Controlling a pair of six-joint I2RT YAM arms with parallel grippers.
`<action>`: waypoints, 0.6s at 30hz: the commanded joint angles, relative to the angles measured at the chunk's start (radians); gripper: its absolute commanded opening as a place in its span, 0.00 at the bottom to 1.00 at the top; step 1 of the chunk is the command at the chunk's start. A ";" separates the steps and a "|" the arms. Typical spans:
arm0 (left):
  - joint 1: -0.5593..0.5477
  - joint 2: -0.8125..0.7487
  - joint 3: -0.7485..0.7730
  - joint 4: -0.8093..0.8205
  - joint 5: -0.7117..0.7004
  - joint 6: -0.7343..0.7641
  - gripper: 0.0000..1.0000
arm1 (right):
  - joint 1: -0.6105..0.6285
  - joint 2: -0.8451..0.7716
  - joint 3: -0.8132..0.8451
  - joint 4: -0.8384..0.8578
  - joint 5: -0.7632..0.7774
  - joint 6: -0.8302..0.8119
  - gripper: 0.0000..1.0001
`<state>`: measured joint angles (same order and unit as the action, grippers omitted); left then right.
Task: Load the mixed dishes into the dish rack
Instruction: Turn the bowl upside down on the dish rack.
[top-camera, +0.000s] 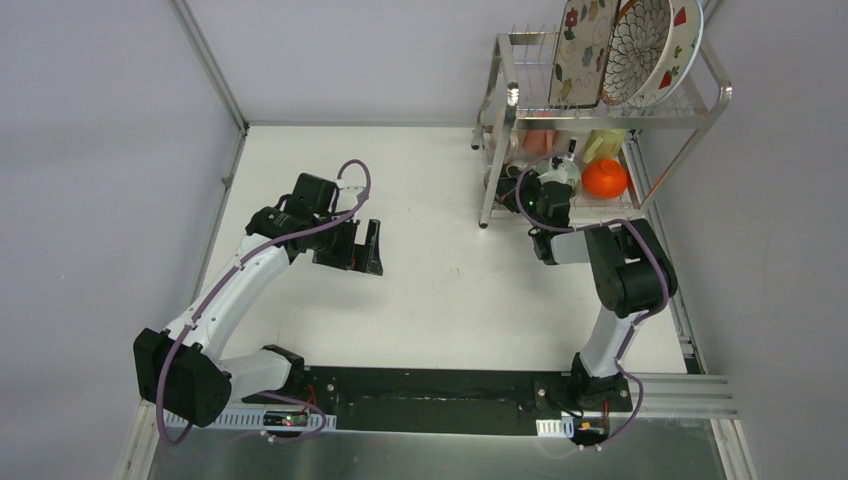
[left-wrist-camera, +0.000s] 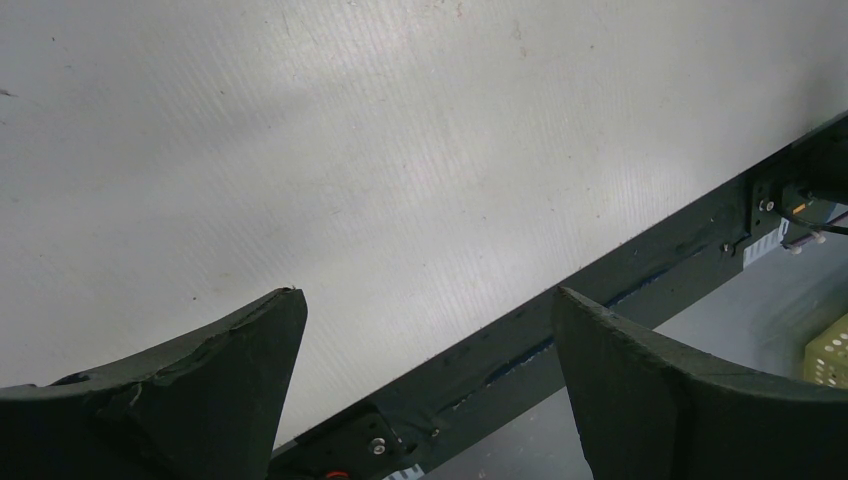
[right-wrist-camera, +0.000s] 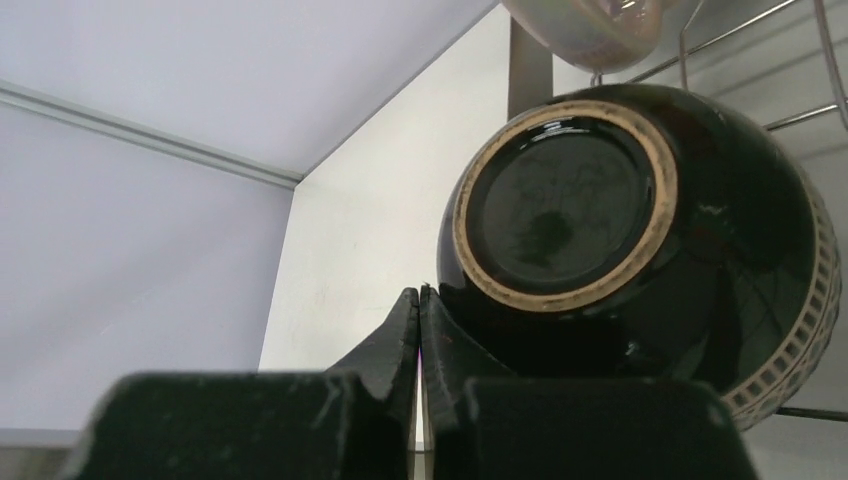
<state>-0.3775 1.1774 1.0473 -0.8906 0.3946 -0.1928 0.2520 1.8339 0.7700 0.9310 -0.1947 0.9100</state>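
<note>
Evidently the dark brown bowl (right-wrist-camera: 640, 250) is being settled, tilted, on the lower shelf of the dish rack (top-camera: 499, 160) at the bench's far right corner; the right gripper (right-wrist-camera: 419, 295), fingers pressed together and holding nothing, sits just beside it; the left gripper (left-wrist-camera: 428, 292) hangs spread nearer the left edge; next, I'd judge, a gentle withdrawal without dragging the bowl.

Overhead view: bright, even, diffuse light from above. The white bench (top-camera: 430, 290) is close to overexposed across its middle. Shadows under both arms are soft and short. There is a hard glare spot on the rack (top-camera: 513, 95) front post and a hot spot on the strip (top-camera: 556, 428) at the bench's near edge.

Left wrist view: the bench is unevenly lit, brighter in the upper middle. The left hand (left-wrist-camera: 425, 295) is dark and soft-edged.

Right wrist view: the right hand (right-wrist-camera: 418, 300) is underexposed and blurred, close to the lens. The dark bowl (right-wrist-camera: 640, 250) is sharp and glossy, with mirror highlights on its base.
</note>
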 joint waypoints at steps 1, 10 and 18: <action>0.011 -0.028 0.000 0.024 0.005 0.007 0.98 | 0.034 -0.019 -0.018 -0.014 0.140 -0.051 0.00; 0.011 -0.028 0.002 0.024 0.003 0.006 0.98 | 0.040 -0.102 -0.042 -0.158 0.288 -0.166 0.00; 0.011 -0.027 0.000 0.024 -0.003 0.006 0.98 | 0.038 -0.125 -0.013 -0.238 0.281 -0.200 0.00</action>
<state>-0.3775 1.1774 1.0473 -0.8906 0.3943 -0.1925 0.3054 1.7531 0.7361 0.7822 0.0055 0.7742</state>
